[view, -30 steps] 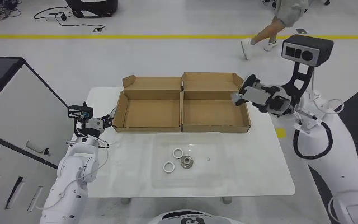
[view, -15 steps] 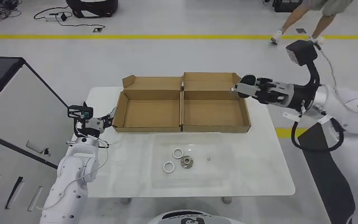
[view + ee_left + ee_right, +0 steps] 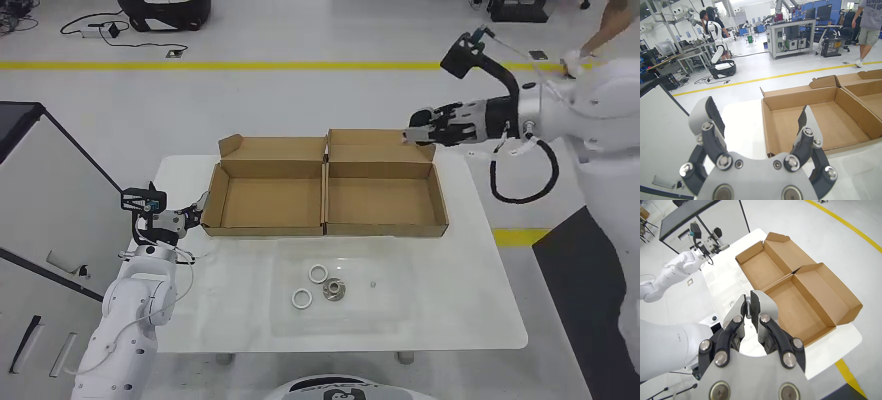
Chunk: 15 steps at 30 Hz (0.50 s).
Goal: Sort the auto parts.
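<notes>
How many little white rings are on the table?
2. The first ring lies on the table beside the metal part. The second ring lies just nearer the robot. None seems hidden.

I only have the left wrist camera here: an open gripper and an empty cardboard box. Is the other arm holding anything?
Observer: Yes, the right gripper is shut on a bolt, its threads showing between the pads.
Operator: Where is it?
Observer: In the top view, at the far right corner of the right-hand box.
Operator: What's left to sort?
Observer: A white ring, a second ring and a metal part, lying on the table nearer the robot than that box.
</notes>
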Motion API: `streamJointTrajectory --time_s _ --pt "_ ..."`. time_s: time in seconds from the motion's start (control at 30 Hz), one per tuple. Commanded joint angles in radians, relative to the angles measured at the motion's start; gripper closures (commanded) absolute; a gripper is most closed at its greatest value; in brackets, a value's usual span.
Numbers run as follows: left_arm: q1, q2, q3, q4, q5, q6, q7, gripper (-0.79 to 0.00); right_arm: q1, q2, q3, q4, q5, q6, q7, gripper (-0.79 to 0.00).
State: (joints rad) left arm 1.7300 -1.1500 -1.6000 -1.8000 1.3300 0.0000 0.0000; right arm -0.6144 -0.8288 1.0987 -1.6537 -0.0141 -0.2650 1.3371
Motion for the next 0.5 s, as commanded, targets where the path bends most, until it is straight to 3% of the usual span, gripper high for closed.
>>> streamJointTrajectory --time_s 0.0,0.47 --pt "0.000 0.000 0.000 0.000 0.000 0.000 0.000 -0.785 0.062 -0.016 -0.074 0.058 -0.030 -0.014 0.017 0.000" --pt "0.000 0.000 0.000 0.000 0.000 0.000 0.000 -0.785 0.257 -0.140 -0.432 0.362 -0.158 -0.048 0.094 0.000"
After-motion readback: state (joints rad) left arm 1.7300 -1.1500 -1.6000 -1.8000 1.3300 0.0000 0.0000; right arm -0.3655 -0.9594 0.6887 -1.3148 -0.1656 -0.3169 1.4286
